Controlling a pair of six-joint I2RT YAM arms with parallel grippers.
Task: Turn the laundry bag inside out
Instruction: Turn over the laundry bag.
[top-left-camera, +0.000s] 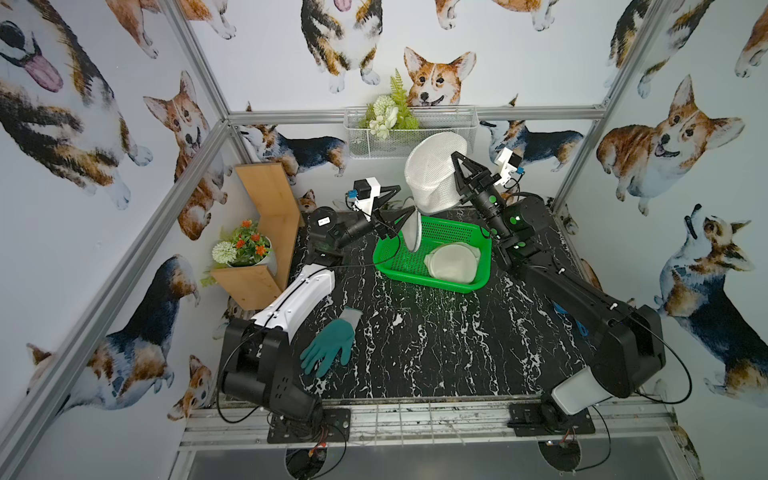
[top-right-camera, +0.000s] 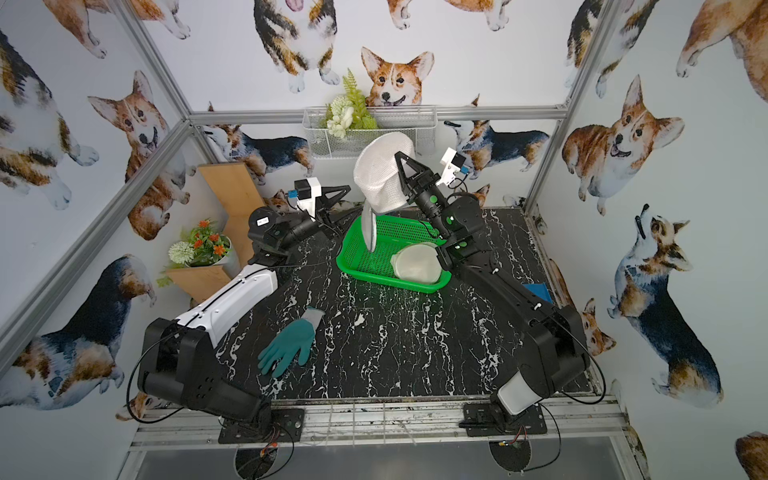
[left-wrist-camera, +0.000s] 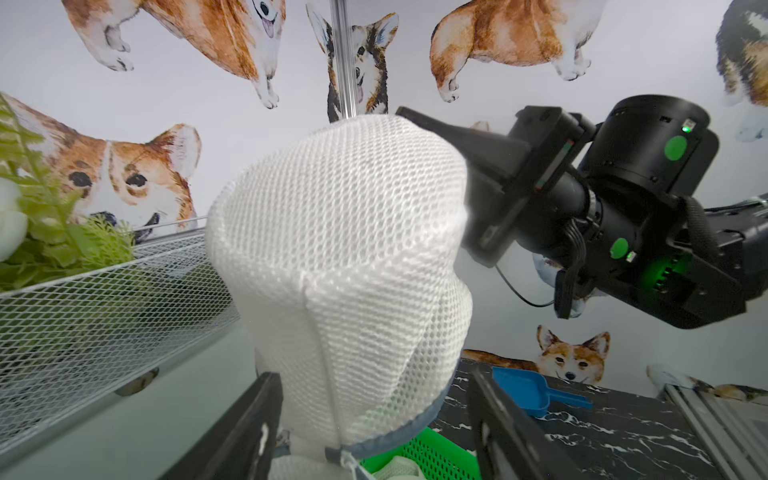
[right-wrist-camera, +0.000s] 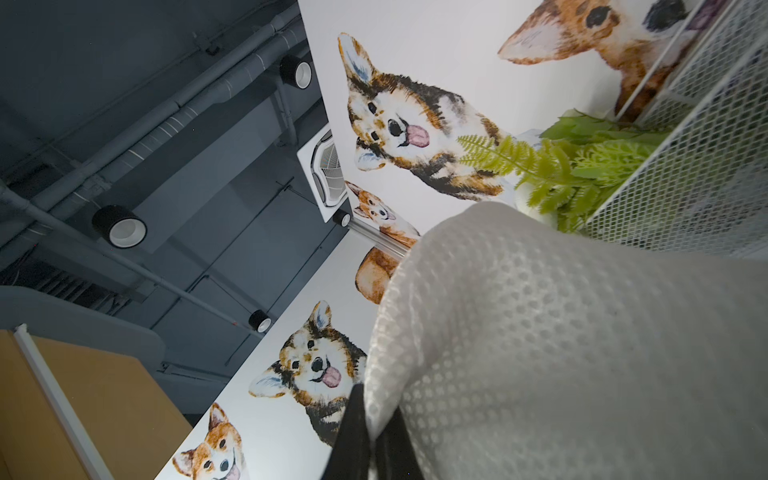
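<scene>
**Right jaws:** closed, pinching the laundry bag (top-left-camera: 432, 174) from its 3 o'clock side and holding it aloft.

**Left jaws:** spread wide at the bag's 7 o'clock. One finger stands on either side of the grey-trimmed hem (left-wrist-camera: 399, 436), and neither visibly grips it.

**Position:** the bag hangs at 12 o'clock of the surface (top-left-camera: 436, 353), above the far rim of the green basket (top-left-camera: 449, 230).

**Progress:** a raised seam runs down the bag's outer face, which suggests the inner side is already turned out. Whether the turn is complete cannot be told. What seems left is to free the hem and set the bag down.

**Materials:**
- The bag is white, coarse honeycomb mesh, soft but bulging into a domed hood that narrows toward the hem.
- The basket is rigid perforated plastic and holds a second bag (top-left-camera: 453, 262), cream and pressed flat into a disc.
- A teal rubber-coated glove (top-left-camera: 330, 345) lies limp at 7 o'clock.
- The surface is glossy black with white veins.
</scene>
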